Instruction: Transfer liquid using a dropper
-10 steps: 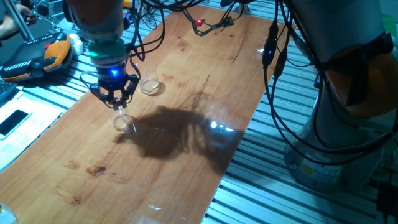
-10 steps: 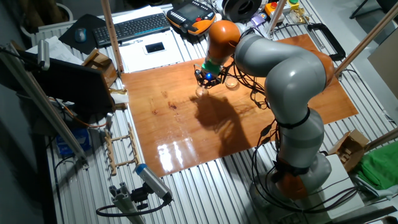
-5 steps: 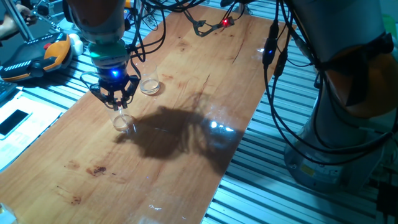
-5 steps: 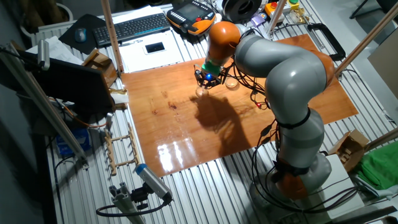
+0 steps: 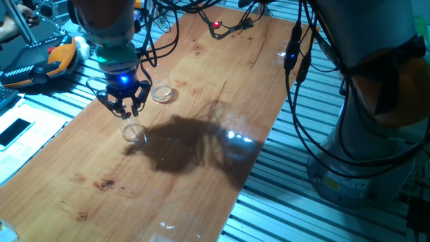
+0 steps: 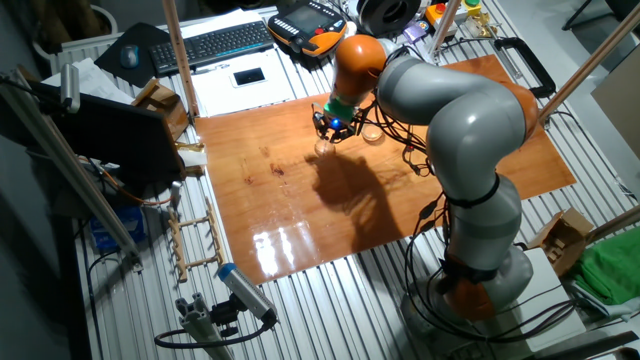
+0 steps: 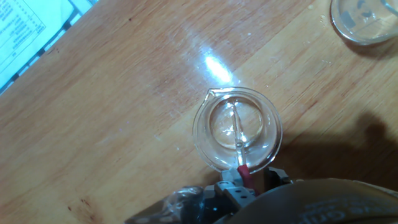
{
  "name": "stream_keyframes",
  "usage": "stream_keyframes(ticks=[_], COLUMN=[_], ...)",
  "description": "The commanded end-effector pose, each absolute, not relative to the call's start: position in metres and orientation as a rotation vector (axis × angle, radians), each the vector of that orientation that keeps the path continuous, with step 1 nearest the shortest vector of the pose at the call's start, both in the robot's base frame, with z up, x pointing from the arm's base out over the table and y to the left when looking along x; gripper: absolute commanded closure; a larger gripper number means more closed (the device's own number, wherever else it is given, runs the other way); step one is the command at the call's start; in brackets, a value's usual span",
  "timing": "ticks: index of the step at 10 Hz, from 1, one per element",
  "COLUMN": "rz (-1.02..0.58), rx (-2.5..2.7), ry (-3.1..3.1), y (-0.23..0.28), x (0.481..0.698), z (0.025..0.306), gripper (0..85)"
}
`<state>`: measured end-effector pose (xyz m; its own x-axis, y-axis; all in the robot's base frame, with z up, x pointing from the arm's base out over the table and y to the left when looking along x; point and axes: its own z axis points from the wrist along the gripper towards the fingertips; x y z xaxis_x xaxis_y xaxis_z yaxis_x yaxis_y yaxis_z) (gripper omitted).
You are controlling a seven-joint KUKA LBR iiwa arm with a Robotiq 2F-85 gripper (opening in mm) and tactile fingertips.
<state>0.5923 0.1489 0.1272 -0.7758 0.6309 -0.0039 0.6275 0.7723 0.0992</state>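
Observation:
My gripper (image 5: 124, 109) hangs over the left part of the wooden table (image 5: 201, 154), straight above a small clear beaker (image 5: 134, 132). In the hand view, the gripper (image 7: 245, 186) is partly open around the dropper (image 7: 238, 134). The dropper is a thin clear pipette with a red bit (image 7: 244, 174) at the fingers. Its tip points down into the beaker (image 7: 237, 129), which has a pouring lip at its upper left. I cannot tell whether the tip touches the bottom. In the other fixed view the gripper (image 6: 332, 127) is just above the beaker (image 6: 323, 147).
A second clear beaker stands on the table just right of and behind the gripper; it also shows in the hand view (image 7: 365, 18). A cable with a red light (image 5: 215, 25) lies at the table's far end. A printed sheet (image 7: 31, 25) lies beyond the table's left edge.
The gripper has opened slightly. The two beakers have not moved.

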Motion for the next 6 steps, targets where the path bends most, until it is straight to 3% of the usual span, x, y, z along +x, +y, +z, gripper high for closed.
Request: stream_keyframes(ticks=[1, 6], rz=[0.134, 0.12], rx=[1.041, 1.038], ry=[2.923, 2.916], y=[0.1494, 0.1573], x=[0.5912, 0.5853], z=[0.13, 0.1287], gripper=[55.0, 55.3])
